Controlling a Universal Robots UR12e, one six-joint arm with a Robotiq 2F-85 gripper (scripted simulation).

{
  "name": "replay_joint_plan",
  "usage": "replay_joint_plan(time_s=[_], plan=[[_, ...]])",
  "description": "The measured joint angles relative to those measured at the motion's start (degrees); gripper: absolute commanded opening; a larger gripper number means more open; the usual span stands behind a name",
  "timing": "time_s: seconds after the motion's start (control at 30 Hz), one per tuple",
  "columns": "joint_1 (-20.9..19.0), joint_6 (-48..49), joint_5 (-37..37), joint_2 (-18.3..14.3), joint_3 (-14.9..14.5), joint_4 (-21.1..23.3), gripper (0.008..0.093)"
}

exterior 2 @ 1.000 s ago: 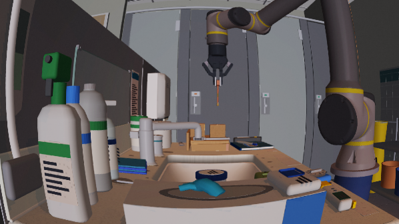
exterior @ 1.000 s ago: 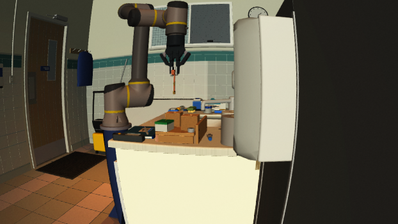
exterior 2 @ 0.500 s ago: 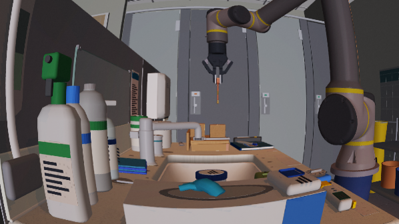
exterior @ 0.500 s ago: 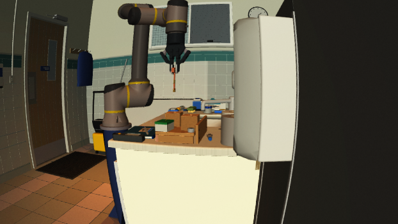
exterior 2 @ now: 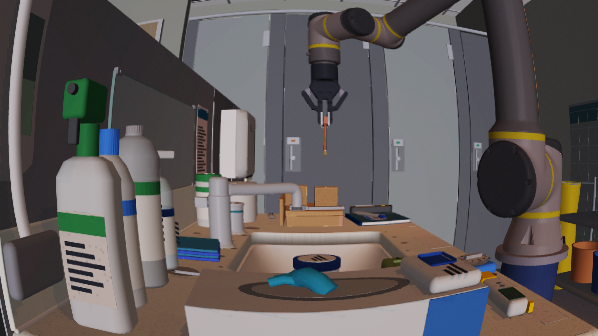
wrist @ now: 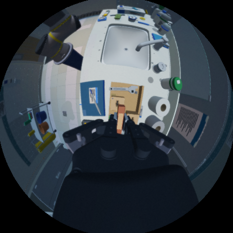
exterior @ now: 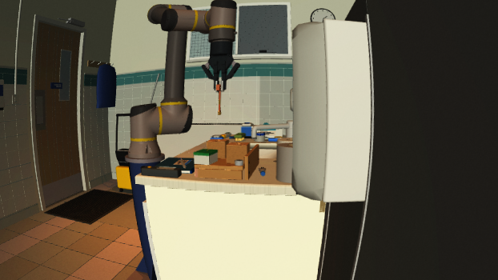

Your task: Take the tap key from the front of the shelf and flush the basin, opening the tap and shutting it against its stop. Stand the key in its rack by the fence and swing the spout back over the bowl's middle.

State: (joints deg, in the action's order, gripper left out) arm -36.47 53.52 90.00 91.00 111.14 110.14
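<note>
The basin (wrist: 126, 47) is mostly hidden behind the counter clutter from the side camera, and the wrist camera shows it whole. Its grey spout (wrist: 147, 44) (exterior 2: 260, 190) reaches from the wall side toward the bowl's edge. The orange tap key (exterior: 219, 100) (exterior 2: 325, 135) (wrist: 120, 118) hangs straight down, high above the wooden shelf tray (wrist: 126, 100) (exterior: 226, 160). A grey wrench (wrist: 123, 89) lies along the tray's basin side. My gripper (exterior: 219, 85) (exterior 2: 325, 117) (wrist: 121, 125) is closed around the key's top end.
Behind the counter are a tiled wall and grey locker doors. A white dispenser (exterior: 330, 108) blocks the near right. Paper rolls (wrist: 159, 105), a green-capped jar (wrist: 172, 83), a blue notebook (wrist: 92, 98) and bottles (exterior 2: 95, 240) crowd the counter.
</note>
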Motion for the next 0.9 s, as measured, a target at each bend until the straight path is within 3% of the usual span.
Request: replay_joint_plan(time_s=[0.9], plan=[[-4.4, -4.4, 0.0, -0.5, -0.5, 0.0, 0.0080]])
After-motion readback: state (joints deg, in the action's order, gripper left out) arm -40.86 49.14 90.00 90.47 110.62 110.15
